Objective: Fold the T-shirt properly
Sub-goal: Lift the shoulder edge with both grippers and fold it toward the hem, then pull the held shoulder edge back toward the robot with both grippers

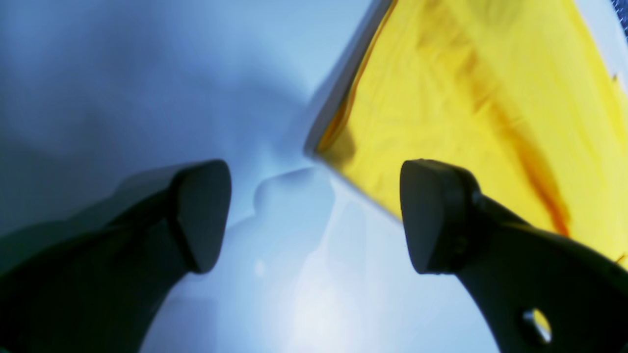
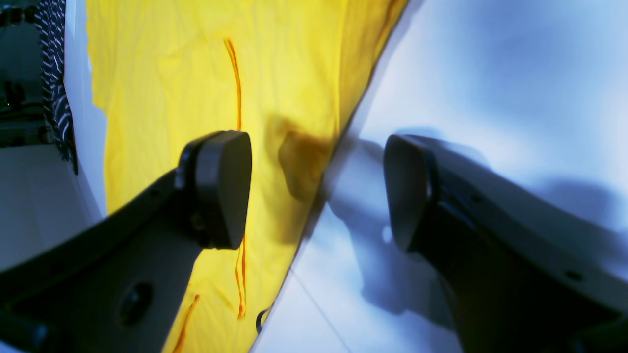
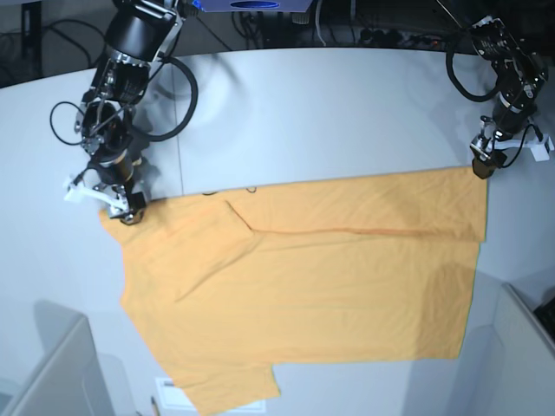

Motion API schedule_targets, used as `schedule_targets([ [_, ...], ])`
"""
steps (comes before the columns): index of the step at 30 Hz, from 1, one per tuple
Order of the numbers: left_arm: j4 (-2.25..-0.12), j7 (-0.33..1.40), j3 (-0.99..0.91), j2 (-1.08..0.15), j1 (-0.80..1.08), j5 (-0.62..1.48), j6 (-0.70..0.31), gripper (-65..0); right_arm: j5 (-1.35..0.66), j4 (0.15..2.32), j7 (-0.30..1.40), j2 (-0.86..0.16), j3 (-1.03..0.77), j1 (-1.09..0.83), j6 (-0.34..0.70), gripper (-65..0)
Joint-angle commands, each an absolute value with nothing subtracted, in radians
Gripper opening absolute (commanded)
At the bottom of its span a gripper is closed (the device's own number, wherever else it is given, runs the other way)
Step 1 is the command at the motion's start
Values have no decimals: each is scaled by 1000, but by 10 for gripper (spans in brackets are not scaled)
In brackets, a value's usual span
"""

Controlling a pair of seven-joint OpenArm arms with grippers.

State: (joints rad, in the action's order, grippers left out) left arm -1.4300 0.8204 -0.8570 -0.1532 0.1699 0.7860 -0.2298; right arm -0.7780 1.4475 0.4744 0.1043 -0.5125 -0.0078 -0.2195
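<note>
The T-shirt [image 3: 312, 286] lies spread on the pale grey surface [image 3: 329, 113], light orange, its far long edge turned over toward the middle so that a doubled band runs across the top, ending in a straight crease line about a third of the way down. One sleeve [image 3: 230, 390] sticks out at the near edge, not yet folded in, and the cloth is only mildly wrinkled. Judgement: the first lengthwise fold looks laid, and the remaining folds are yet to be made. The two arms sit at opposite ends of that folded top edge, which fits a two-corner carry: holding both ends lets the flap go down straight rather than skewed. The right gripper [image 2: 319, 189] hovers over the shirt's edge at the base view's left; its fingers [image 2: 218, 189] stand wide apart with nothing between them, one over yellow cloth, the other over bare surface. The left gripper [image 1: 314, 215] is at the far corner on the base view's right, fingers [image 1: 201, 215] likewise spread and empty, the shirt corner [image 1: 324, 152] lying just ahead of the gap, not pinched. Neither grips fabric; the cloth rests on the surface under its own weight. A striped dark fabric [image 2: 54, 78] shows beyond the surface edge in the right wrist view, apart from the shirt.
</note>
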Motion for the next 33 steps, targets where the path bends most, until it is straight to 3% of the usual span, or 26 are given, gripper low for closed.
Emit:
schedule_targets([
  [1,-1422,828,-858,-166,150,788,-229,-132,-776,1442,475,102,-513,8,-223,-252],
  [15,-1178,828,-765,-171,1,786,-223,-138,-774,1236,367,44,-507,111,-222,-254],
  [17,-1178,828,-765,-171,-1,786,-223,-211,-774,1221,367,44,-507,114,-220,-255],
  [19,-1178,828,-765,-171,-4,786,-223,-342,-774,1208,367,44,-506,117,-219,-290],
  [23,-1170,831,-765,-173,-5,769,-222,-650,-774,1202,367,44,-506,116,-217,-483],
  [26,-1173,831,-765,-177,-8,656,-223,-650,-779,1204,367,44,-512,113,-217,-650],
  [33,-1276,832,-765,-179,70,575,-229,-650,-780,1356,375,51,-506,13,-217,-650],
])
